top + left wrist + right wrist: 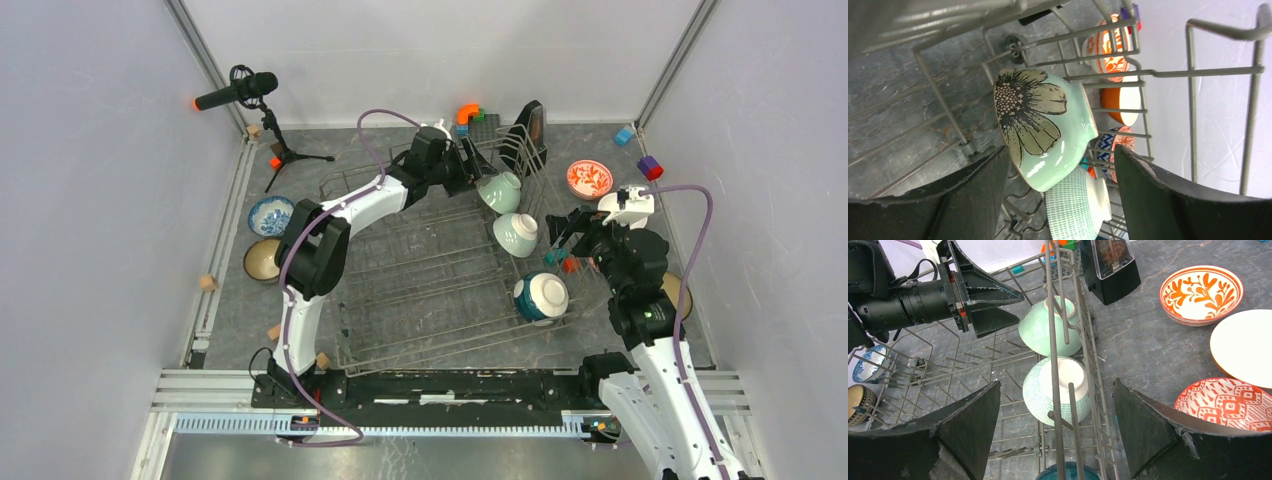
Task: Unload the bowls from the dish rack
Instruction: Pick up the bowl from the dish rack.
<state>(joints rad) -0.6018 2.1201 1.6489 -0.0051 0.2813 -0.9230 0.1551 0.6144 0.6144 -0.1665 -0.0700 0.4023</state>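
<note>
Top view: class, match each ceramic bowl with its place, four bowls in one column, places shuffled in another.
1. mint green flowered bowl
2. teal bowl with white base
3. blue-and-white patterned bowl
4. red-floral bowl

A. table, left of the grey wire dish rack
B. in the rack, nearest of three
C. table, right of the rack
D. in the rack, farthest of three

Pairs: 1-D, 2-B, 3-A, 4-C

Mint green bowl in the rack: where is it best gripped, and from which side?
Probably across its rounded wall, coming from the open interior on the left, as the left gripper is lined up. The mint green bowl leans on its side, foot turned toward the right wall of the dish rack, whose wires block that side. The jaws stand open either side of its body.
</note>
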